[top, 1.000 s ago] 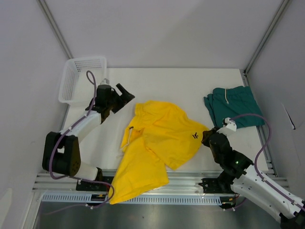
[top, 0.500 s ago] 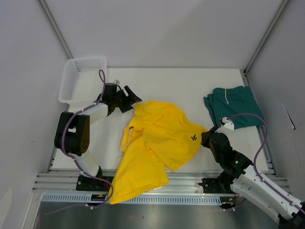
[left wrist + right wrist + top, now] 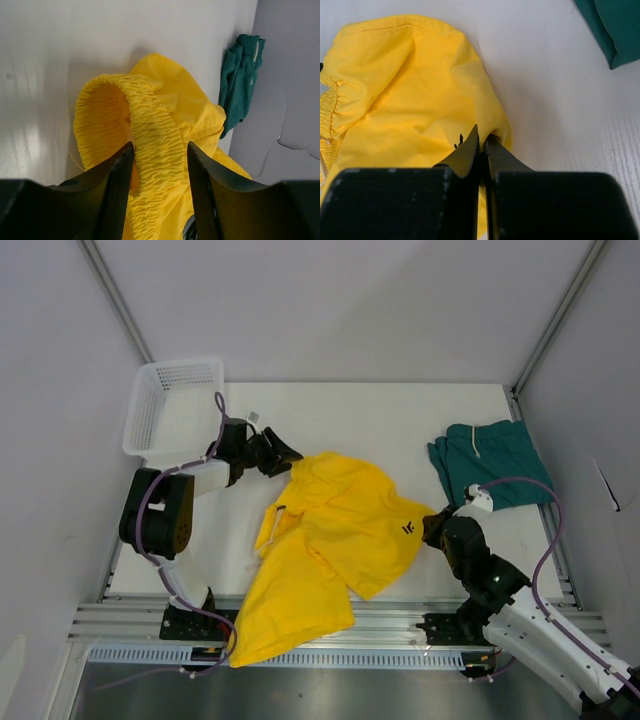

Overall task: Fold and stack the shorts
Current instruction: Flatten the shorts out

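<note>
While your left gripper (image 3: 156, 150) straddles the yellow shorts' (image 3: 335, 540) waistband, fingers apart, your right gripper (image 3: 481, 142) pinches their right edge; the folded green shorts (image 3: 488, 472) lie far right.

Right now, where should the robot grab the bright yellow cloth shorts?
Best on the bunched elastic waistband of the bright yellow cloth shorts, coming from the basket side. It stands up in a thick ridge, and the left gripper already straddles it. The right gripper pinches the opposite edge.
</note>
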You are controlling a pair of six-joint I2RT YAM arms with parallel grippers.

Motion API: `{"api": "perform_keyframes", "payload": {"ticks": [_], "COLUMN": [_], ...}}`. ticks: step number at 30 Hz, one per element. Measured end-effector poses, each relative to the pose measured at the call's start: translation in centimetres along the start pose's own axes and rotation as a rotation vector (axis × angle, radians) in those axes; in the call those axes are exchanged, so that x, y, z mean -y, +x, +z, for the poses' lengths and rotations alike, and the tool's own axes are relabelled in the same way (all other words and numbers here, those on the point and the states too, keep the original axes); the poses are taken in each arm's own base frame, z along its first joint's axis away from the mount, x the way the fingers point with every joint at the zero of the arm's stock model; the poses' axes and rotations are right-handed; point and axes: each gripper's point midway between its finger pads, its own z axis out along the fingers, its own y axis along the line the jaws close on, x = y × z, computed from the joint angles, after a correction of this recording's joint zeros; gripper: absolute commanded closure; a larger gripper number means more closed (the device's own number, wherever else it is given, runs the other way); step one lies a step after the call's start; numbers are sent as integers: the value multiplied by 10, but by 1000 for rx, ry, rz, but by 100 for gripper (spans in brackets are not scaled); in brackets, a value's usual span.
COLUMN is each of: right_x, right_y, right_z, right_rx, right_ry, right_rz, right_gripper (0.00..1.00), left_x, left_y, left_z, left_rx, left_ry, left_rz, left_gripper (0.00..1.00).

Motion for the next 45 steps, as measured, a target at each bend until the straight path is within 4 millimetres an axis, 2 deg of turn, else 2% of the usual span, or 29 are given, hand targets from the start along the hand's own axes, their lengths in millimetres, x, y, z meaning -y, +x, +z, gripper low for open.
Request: {"api": "perform_keyframes", "payload": {"ticks": [3,8,13,18,21,22,24,25,26,28,30,35,39,43,45], "right_x": [1,2,2,5,6,6,6,6,6,6,6,7,17,16,9], "right_y": [2,3,4,8,7,7,7,7,7,7,7,7,8,4,1], "right_z": [1,2,2,3,4,4,4,4,4,4,4,5,13,29,35], "right_rx": [-7,-11,-15,-26,-28,-27,-29,-29,-30,-31,-34,-36,-75,-165,-212], "right_ry": [0,-3,-8,-4,-4,-3,-3,-3,-4,-7,-9,-7,44,62,29], "right_rz": [3,9,14,14,18,19,22,23,24,26,27,14,-15,-21,-16], "right_gripper": [100,100,100,100,100,100,100,100,100,100,100,100,100,100,100], "left_x": [7,16,7,-2,-4,-3,1,2,4,8,14,42,63,91,115], "left_y": [-1,-5,2,8,12,12,11,10,9,8,6,-1,-9,-29,-42], "left_z": [0,3,13,28,29,28,27,27,27,26,24,18,6,-22,-46], "left_rx": [2,19,16,-16,-27,-28,-27,-26,-24,-21,-18,-37,-41,4,65], "left_ry": [36,105,151,204,208,214,229,235,242,258,284,384,429,423,430], "left_rz": [0,-5,-55,-114,-126,-122,-120,-119,-120,-118,-119,-119,-101,-39,30], "left_gripper": [57,58,56,48,48,51,62,69,82,96,100,100,100,100,100]}}
